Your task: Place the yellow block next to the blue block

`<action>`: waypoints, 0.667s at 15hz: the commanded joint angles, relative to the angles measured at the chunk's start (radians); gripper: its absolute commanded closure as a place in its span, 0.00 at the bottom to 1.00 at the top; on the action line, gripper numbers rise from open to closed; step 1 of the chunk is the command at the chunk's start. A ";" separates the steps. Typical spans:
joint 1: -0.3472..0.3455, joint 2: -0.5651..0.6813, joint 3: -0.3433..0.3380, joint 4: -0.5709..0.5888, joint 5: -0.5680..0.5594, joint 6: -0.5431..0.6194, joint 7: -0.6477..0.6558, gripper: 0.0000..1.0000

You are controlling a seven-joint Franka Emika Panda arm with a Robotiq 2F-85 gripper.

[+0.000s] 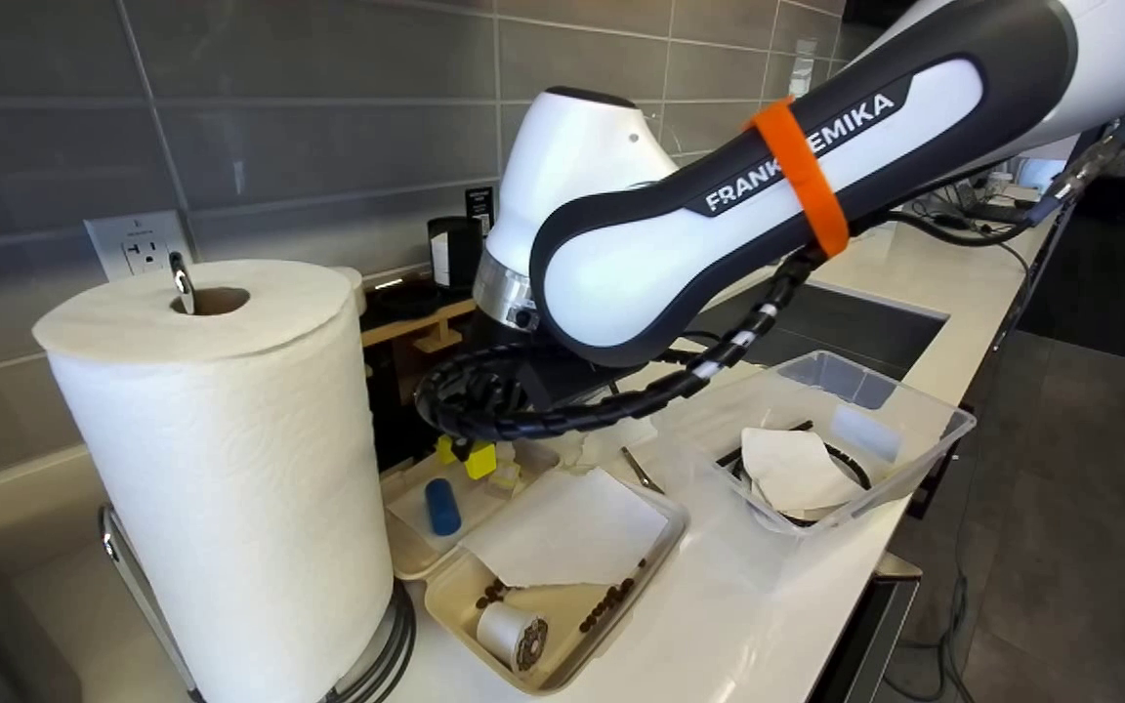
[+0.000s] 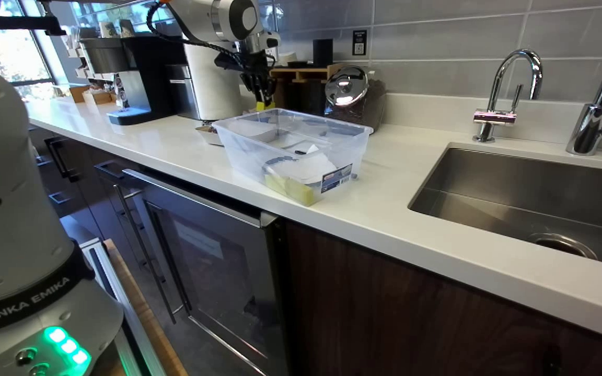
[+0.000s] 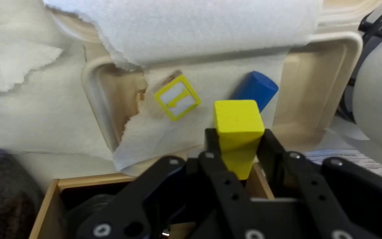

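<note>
My gripper (image 3: 237, 141) is shut on the yellow block (image 3: 239, 116) and holds it above the beige tray (image 3: 310, 86). The yellow block also shows in both exterior views (image 1: 480, 461) (image 2: 264, 106). The blue block (image 3: 256, 89) is a plain rounded piece lying on white paper in the tray; it also shows in an exterior view (image 1: 442, 507). In the wrist view the yellow block overlaps the blue block's near end; it looks higher and apart. In an exterior view the gripper (image 2: 263, 94) is seen above the plastic bin's far side, where the blue block is hidden.
A small white block with yellow edges (image 3: 177, 97) lies left of the blue block in the tray. A tall paper towel roll (image 1: 221, 469) stands beside the tray. A wooden rack (image 3: 95, 180) borders it. A clear plastic bin (image 2: 249, 156) stands on the counter.
</note>
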 commanded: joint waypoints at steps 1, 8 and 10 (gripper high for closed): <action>0.036 0.024 -0.038 -0.003 -0.006 0.050 0.082 0.91; 0.086 0.087 -0.079 0.019 -0.012 0.065 0.180 0.91; 0.096 0.096 -0.085 0.022 -0.009 0.071 0.190 0.91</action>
